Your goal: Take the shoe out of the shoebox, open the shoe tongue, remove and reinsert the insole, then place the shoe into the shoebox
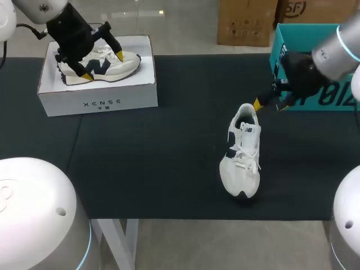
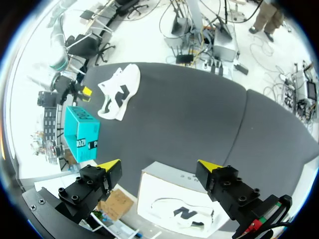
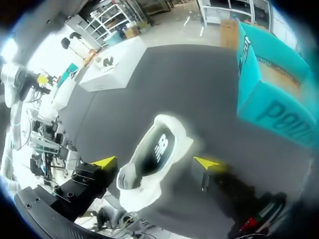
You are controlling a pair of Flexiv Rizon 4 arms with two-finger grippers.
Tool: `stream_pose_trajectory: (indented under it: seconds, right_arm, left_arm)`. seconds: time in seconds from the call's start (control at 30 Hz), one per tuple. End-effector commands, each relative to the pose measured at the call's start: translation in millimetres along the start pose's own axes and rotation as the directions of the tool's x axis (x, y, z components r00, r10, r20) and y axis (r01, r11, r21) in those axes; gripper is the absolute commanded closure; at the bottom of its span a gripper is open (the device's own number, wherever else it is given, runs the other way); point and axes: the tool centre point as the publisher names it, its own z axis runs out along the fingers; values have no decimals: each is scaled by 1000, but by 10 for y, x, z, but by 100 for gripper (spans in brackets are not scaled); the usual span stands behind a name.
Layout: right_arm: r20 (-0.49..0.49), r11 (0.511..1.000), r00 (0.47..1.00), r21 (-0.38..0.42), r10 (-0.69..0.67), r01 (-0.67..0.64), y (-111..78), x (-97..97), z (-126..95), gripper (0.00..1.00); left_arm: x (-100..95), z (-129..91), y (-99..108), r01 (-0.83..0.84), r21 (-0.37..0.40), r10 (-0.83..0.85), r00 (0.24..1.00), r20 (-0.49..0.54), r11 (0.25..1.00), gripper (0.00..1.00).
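white shoe [image 1: 242, 154] w/ navy trim, laced, upright on dark table [image 1: 169, 140].

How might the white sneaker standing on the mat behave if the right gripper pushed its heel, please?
It would probably slide rather than tip: the sneaker sits upright on its broad sole on the dark mat. The upper looks soft, so the heel collar near the right gripper may dent. Its loose laces could snag a fingertip.
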Motion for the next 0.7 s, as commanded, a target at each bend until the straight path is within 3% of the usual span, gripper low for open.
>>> stream_pose_trajectory:
  seconds: [0.03,0.4,0.57,0.6,0.63,0.67,0.7]
  right_arm:
    - [261,1000,965,12,10,-13,10,50,-36,0]
    - [261,1000,965,12,10,-13,10,50,-36,0]
    - [270,997,961,42,51,-65,-34,137,63,0]
    - [278,995,958,50,65,-82,-43,151,93,25]
    - [283,995,957,53,68,-87,-51,169,120,58]
    - [281,993,956,61,79,-100,-57,190,153,71]
    - [279,992,957,70,84,-107,-61,225,176,99]
  left_arm:
    - [-6,-1,6,-1,0,1,1000,-4,1000,0]
    - [-6,-1,6,-1,0,1,1000,-4,1000,0]
    - [-6,-1,6,-1,0,1,1000,-4,1000,0]
    - [-6,-1,6,-1,0,1,1000,-4,1000,0]
    - [-6,-1,6,-1,0,1,1000,-4,1000,0]
    - [-6,-1,6,-1,0,1,1000,-4,1000,0]
    - [-6,-1,6,-1,0,1,1000,-4,1000,0]
